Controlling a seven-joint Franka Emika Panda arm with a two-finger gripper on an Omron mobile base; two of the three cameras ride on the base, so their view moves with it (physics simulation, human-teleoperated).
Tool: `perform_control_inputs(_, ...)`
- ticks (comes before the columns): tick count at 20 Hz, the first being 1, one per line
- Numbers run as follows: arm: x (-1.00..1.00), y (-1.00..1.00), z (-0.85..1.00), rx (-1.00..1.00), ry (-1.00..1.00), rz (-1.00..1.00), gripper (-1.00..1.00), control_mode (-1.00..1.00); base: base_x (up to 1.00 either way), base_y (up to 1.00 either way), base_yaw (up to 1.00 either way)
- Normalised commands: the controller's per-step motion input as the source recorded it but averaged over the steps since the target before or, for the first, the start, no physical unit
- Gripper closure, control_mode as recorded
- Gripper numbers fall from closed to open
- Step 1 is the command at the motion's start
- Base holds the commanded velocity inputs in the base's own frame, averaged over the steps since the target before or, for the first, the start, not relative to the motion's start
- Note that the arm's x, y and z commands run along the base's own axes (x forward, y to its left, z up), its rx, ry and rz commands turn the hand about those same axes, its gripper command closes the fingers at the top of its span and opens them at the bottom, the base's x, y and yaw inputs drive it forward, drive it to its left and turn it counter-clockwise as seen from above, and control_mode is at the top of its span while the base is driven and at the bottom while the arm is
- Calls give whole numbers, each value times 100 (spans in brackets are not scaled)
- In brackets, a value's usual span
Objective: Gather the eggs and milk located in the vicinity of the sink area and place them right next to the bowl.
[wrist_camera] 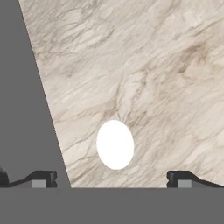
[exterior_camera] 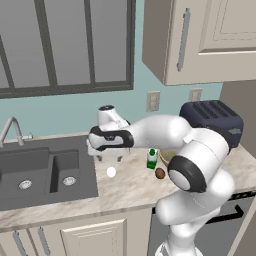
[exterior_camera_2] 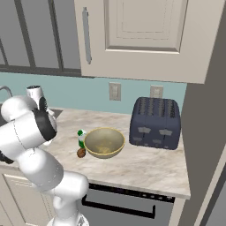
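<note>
Gripper: we see our gripper (wrist_camera: 112,178) above the marble counter (exterior_camera: 130,187), its two finger tips (wrist_camera: 41,178) spread wide apart with nothing between them.
White egg: the white egg (wrist_camera: 115,144) lies on the counter between our tips, at 12 o'clock of their midpoint and apart from both; in the left base view we see it (exterior_camera: 111,172) just right of the sink (exterior_camera: 45,172).
Sink edge: at 9 o'clock of the egg in our hand view.
Milk: the milk (exterior_camera: 152,158) stands upright near the bowl (exterior_camera_2: 104,142), at the bowl's 9 o'clock in our right base view.
Brown egg: the brown egg (exterior_camera_2: 81,152) rests just beside the bowl, at its 8 o'clock.
Toaster: the toaster (exterior_camera_2: 155,122) sits at 3 o'clock of the bowl.
</note>
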Motion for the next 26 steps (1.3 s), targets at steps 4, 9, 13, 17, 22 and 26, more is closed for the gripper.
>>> perform_control_inputs(4,0,0,-1,-1,0,0,-100,-100,0,0,0)
perform_control_inputs(9,0,-3,0,-4,3,0,-100,-100,0,0,0)
perform_control_inputs(13,0,-1,0,-1,4,0,-100,-100,0,0,0)
perform_control_inputs(17,0,0,-10,-3,0,3,-100,-100,0,0,0)
perform_control_inputs(22,0,1,-18,-8,-1,3,-100,-100,0,0,0)
perform_control_inputs(26,0,0,-24,-10,-1,1,-100,-100,0,0,0)
